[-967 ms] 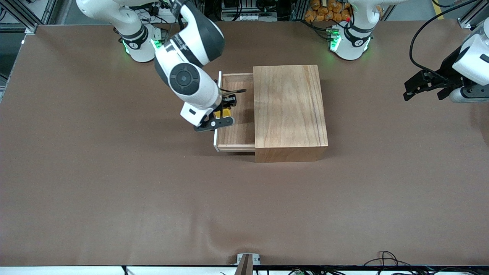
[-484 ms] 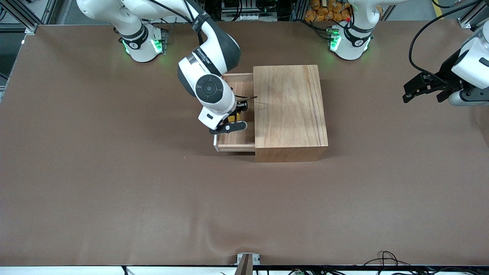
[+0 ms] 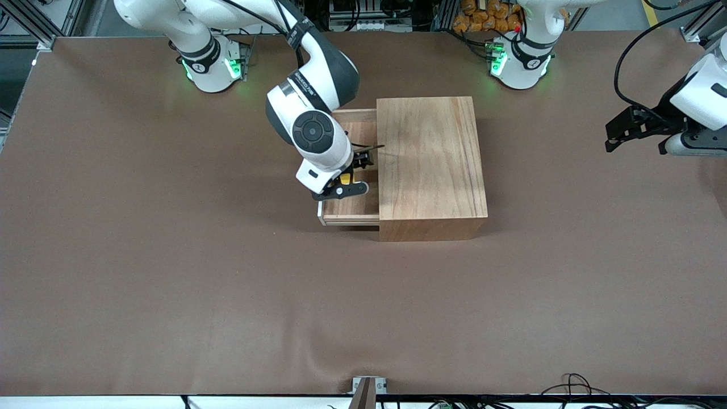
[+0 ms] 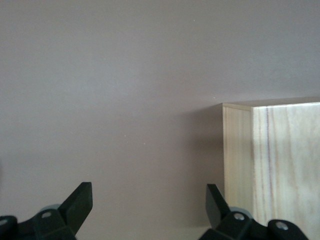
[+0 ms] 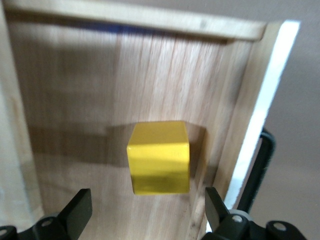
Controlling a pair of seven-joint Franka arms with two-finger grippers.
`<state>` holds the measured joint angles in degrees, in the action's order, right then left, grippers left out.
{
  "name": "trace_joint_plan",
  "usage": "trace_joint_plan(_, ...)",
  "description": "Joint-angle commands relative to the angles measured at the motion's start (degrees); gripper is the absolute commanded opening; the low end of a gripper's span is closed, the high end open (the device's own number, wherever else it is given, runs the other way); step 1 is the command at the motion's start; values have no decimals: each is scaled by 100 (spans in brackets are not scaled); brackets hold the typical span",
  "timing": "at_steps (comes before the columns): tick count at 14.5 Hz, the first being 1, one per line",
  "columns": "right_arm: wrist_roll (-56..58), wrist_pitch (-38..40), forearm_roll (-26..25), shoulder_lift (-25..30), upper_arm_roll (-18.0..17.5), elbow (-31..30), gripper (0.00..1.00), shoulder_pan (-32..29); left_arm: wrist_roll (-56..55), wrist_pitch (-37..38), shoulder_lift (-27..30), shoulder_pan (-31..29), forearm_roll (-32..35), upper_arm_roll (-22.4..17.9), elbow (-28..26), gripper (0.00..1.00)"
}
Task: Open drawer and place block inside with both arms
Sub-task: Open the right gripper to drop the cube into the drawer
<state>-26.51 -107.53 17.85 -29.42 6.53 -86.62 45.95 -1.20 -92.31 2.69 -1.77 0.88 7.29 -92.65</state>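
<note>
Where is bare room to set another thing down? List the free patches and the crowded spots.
Free: the brown table from the wooden box down to the front camera's edge, and the stretch between the box and the waiting, open left gripper. Crowded: the open drawer, where the open right gripper hangs over the yellow block.

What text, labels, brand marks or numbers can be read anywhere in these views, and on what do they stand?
No text can be read.
Right arm: a line of white lettering on its dark upper joint, too small to read.
Two arm bases: each bears a small dark round mark, too small to read.
Wooden box, drawer, block, table: no lettering in any view.
</note>
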Motion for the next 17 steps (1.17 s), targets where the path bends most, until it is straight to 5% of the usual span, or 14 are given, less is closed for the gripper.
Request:
trace_joint_plan(1, -56, 187, 78, 401, 138, 31, 100, -147, 190, 20, -154, -95, 123, 9, 203, 100)
trace_joint_plan(6, 40, 934, -131, 893, 340, 84, 100, -850, 349, 12, -207, -280, 87, 0, 212, 100)
trace_joint_plan(17, 2571, 1638, -940, 2282, 376, -584, 100, -3302, 331, 20, -216, -280, 52, 9, 212, 100)
